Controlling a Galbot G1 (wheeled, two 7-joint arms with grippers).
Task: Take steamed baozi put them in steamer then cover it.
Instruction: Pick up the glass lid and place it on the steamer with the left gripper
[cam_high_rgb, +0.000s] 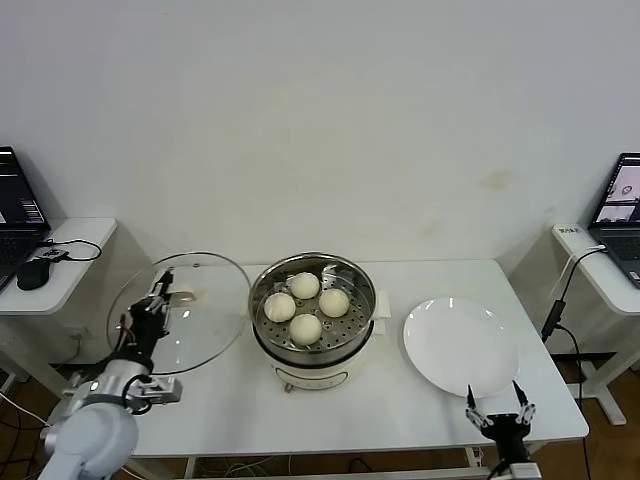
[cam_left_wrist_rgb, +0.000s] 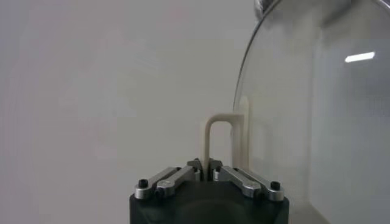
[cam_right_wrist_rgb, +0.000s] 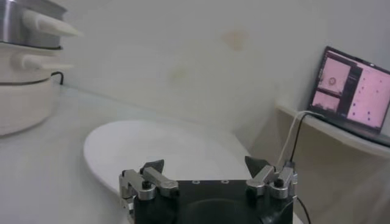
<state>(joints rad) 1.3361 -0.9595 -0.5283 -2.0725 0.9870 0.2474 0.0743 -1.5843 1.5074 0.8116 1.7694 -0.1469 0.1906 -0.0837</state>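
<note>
- The four small round cream-white steamed baozi (cam_high_rgb: 305, 300) sit together on the perforated tray inside the round shiny stainless-steel steamer (cam_high_rgb: 362, 318), which stands at the middle of the white desk (cam_high_rgb: 400, 400).
- The round clear glass cover (cam_high_rgb: 210, 320) with its metal rim is tilted up just to the left of the steamer, off the pot.
- The left gripper (cam_high_rgb: 158, 298) has its fingers pressed together on the cover's cream-white oblong handle (cam_left_wrist_rgb: 220, 143); the left wrist view shows the handle's loop rising straight out from between them.
- The right gripper (cam_high_rgb: 498, 412) hangs at the desk's near edge, just in front of the flat white plate (cam_high_rgb: 450, 340), fingers spread wide and holding nothing.
- With the buns loaded, covering the pot looks like the step left.
- Handling, as a judgement: the cover is rigid, fairly heavy for one pinch, smooth and breakable. The handle at centre is the only sound place to hold; the rim and glass would slip.
- Hung from a narrow handle, it may swing or tilt, so it should come down level, with the rim seated evenly around the pot.
</note>
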